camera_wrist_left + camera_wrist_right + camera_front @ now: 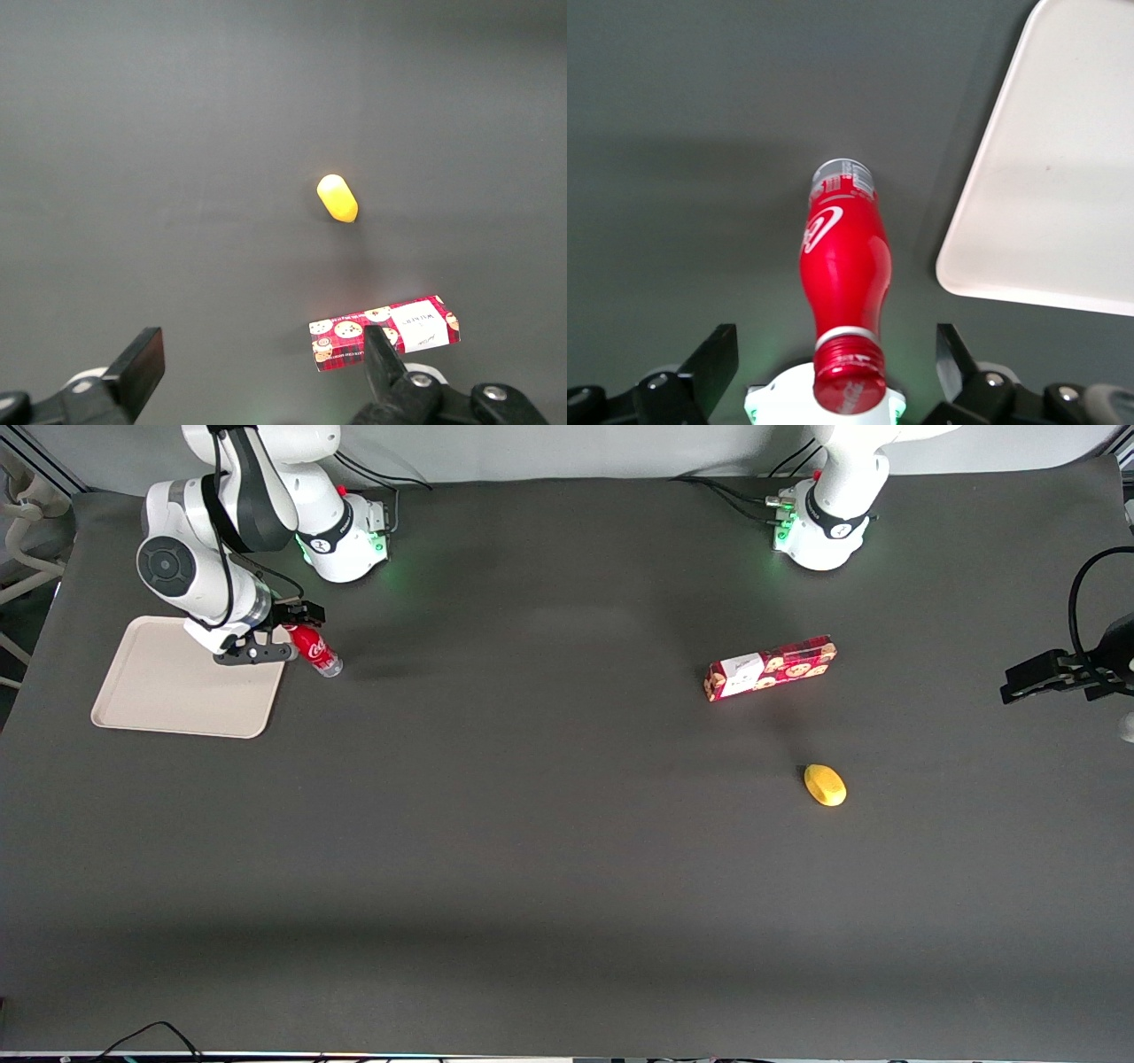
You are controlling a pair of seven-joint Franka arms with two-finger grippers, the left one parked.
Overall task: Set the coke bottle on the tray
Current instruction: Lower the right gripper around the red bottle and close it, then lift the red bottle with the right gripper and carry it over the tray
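Note:
The coke bottle [315, 652], red with white script, a red cap and a clear base, stands upright on the dark table just beside the beige tray [168, 691], on the tray's side toward the parked arm's end. My right gripper [282, 636] is above the bottle's cap, open, with a finger on either side and clear gaps to the bottle. In the right wrist view the bottle [843, 266] sits midway between the gripper [833, 343] fingers, cap toward the camera. The tray [1063, 177] lies beside it with nothing on it.
A red cookie box [771, 667] lies toward the parked arm's end of the table and also shows in the left wrist view [385, 330]. A yellow lemon-like object [825, 785] lies nearer the front camera than the box; it also shows in the left wrist view [337, 197].

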